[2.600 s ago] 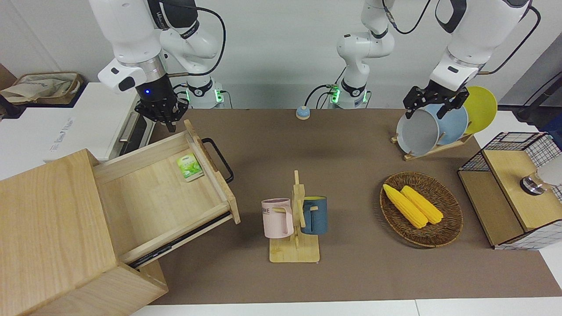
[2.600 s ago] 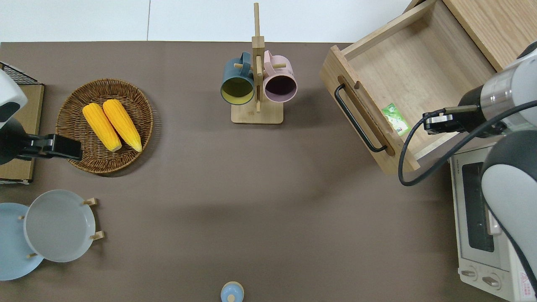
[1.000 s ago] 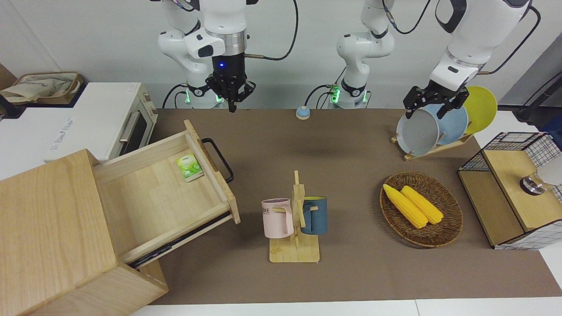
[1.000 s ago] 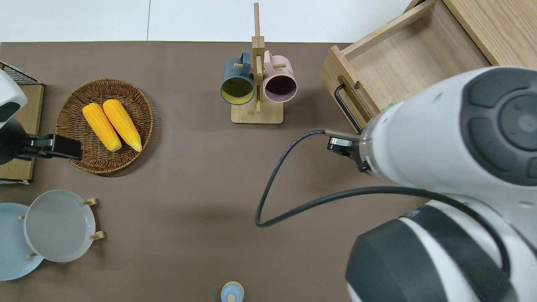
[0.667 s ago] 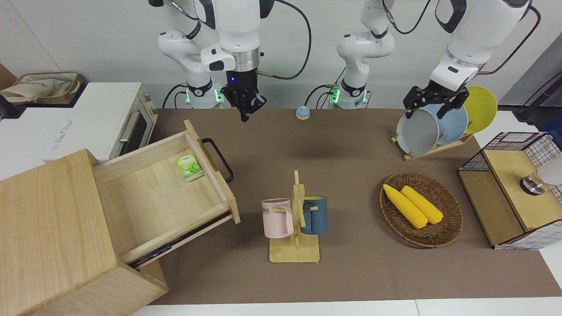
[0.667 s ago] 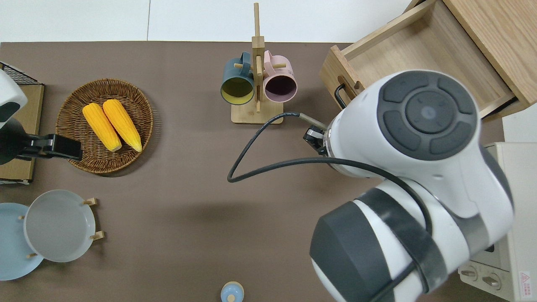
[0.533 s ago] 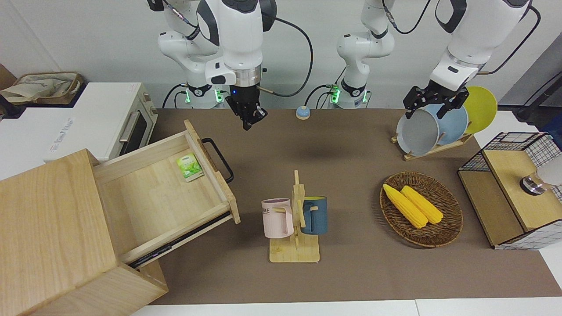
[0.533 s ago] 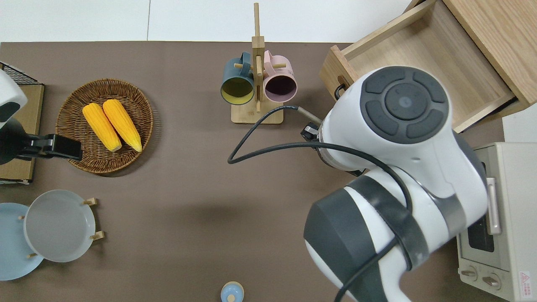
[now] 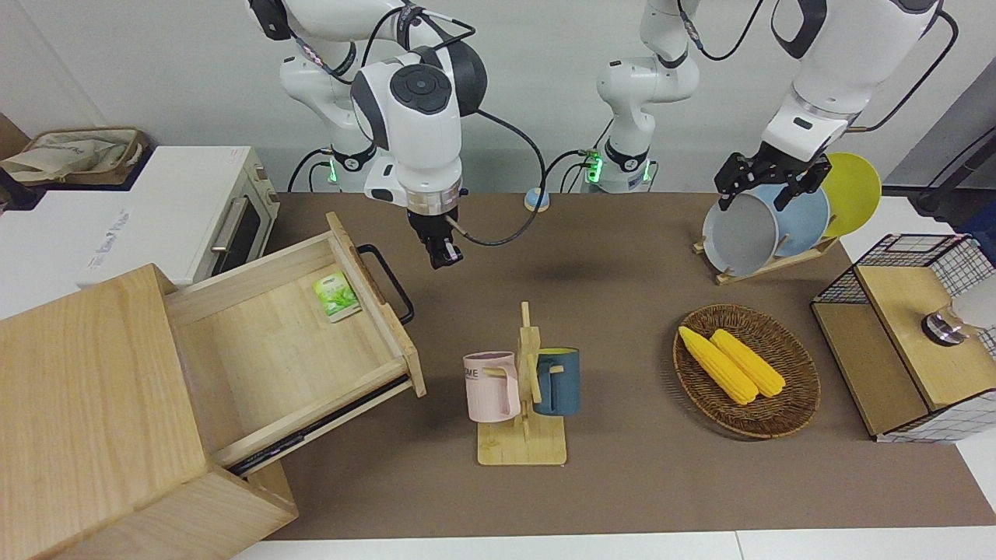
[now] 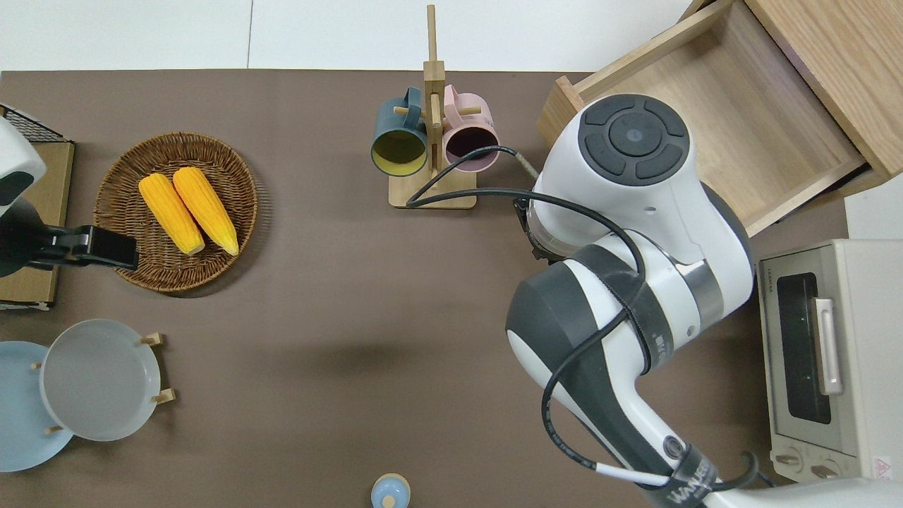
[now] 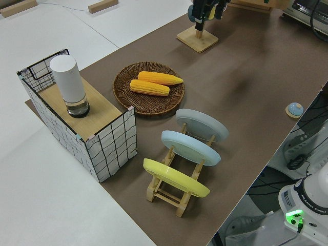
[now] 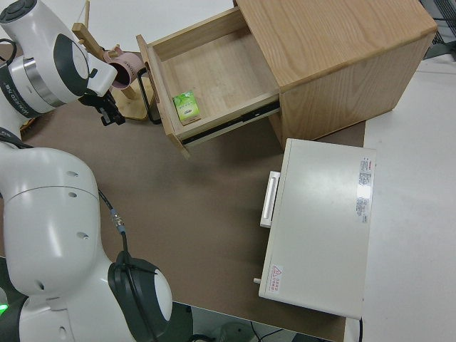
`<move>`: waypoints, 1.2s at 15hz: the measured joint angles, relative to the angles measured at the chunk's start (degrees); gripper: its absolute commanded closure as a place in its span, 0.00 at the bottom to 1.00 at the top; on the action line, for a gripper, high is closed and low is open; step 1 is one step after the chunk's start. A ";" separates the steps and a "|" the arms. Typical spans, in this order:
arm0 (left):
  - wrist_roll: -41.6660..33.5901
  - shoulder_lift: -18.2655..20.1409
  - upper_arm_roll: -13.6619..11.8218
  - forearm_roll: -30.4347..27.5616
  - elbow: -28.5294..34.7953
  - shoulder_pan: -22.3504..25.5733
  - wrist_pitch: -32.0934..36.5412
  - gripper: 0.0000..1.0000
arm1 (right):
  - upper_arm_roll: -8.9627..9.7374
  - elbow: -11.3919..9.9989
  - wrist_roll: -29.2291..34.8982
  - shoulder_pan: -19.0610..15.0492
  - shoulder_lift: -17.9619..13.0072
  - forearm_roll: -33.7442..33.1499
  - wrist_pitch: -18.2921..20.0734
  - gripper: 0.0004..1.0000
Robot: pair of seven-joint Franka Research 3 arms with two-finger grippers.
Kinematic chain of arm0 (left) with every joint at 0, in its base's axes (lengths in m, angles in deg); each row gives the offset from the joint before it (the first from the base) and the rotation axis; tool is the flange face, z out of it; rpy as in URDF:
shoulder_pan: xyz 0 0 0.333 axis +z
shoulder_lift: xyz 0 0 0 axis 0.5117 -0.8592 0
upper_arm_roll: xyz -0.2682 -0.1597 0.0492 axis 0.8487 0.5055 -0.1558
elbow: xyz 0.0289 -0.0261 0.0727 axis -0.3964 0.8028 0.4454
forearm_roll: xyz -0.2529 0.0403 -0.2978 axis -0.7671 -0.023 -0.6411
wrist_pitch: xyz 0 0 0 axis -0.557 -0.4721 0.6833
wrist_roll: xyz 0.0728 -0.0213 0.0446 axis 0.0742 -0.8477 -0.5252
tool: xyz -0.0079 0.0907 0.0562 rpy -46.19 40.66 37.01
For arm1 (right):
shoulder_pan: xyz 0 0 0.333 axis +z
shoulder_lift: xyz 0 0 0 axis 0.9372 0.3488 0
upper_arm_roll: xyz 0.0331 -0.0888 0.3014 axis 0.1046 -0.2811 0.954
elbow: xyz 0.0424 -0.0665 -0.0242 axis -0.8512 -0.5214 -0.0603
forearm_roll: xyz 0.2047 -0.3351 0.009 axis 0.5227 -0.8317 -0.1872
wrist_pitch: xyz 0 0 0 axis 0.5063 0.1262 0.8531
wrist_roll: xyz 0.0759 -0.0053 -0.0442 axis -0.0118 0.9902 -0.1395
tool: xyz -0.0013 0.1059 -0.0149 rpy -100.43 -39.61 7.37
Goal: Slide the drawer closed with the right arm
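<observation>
the drawer (image 9: 288,342) was pulled well out of the wooden cabinet (image 9: 93,420) at the right arm's end of the table, a green packet (image 9: 336,296) lying inside by the front panel. the right gripper (image 9: 443,255) hung over bare mat near the black loop handle (image 9: 387,282), not touching it; couldn't tell how wide its claw was. best bet imo: drop level with the panel and push square along the slides. left arm parked.
</observation>
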 measured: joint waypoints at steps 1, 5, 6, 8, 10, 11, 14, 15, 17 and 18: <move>0.00 0.00 0.00 0.00 0.00 0.00 0.00 0.01 | -0.11 -0.01 0.21 -0.03 0.23 -0.64 -0.66 1.00; 0.00 0.00 0.00 0.00 0.00 0.00 0.00 0.01 | -1.25 -0.03 0.60 -0.05 1.26 -2.30 -2.73 1.00; 0.00 0.00 0.00 0.00 0.00 0.00 0.00 0.01 | -1.46 -0.03 0.60 -0.07 1.68 -3.02 -3.18 1.00; 0.00 0.00 0.00 0.00 0.00 0.00 0.00 0.01 | -1.64 -0.03 0.60 -0.31 2.32 -3.68 -3.46 1.00; 0.00 0.00 0.00 0.00 0.00 0.00 0.00 0.01 | -1.85 -0.02 0.60 -1.19 3.05 -3.76 -3.96 1.00; 0.00 0.00 0.00 0.00 0.00 0.00 0.00 0.01 | -1.91 -0.02 0.60 -1.51 3.24 -3.78 -4.17 1.00; 0.00 0.00 0.00 0.00 0.00 0.00 0.00 0.01 | -1.93 0.06 -0.10 -2.57 3.56 -3.81 -4.40 1.00; 0.00 0.00 0.00 0.00 0.00 0.00 0.00 0.01 | -1.92 0.14 -0.53 -2.87 3.61 -3.81 -4.47 1.00; 0.00 0.00 0.00 0.00 0.00 0.00 0.00 0.01 | -1.91 0.39 -1.66 -3.52 3.64 -3.81 -4.61 1.00; 0.00 0.00 0.00 0.00 0.00 0.00 0.00 0.01 | -1.91 0.53 -2.45 -3.95 3.64 -3.81 -4.72 1.00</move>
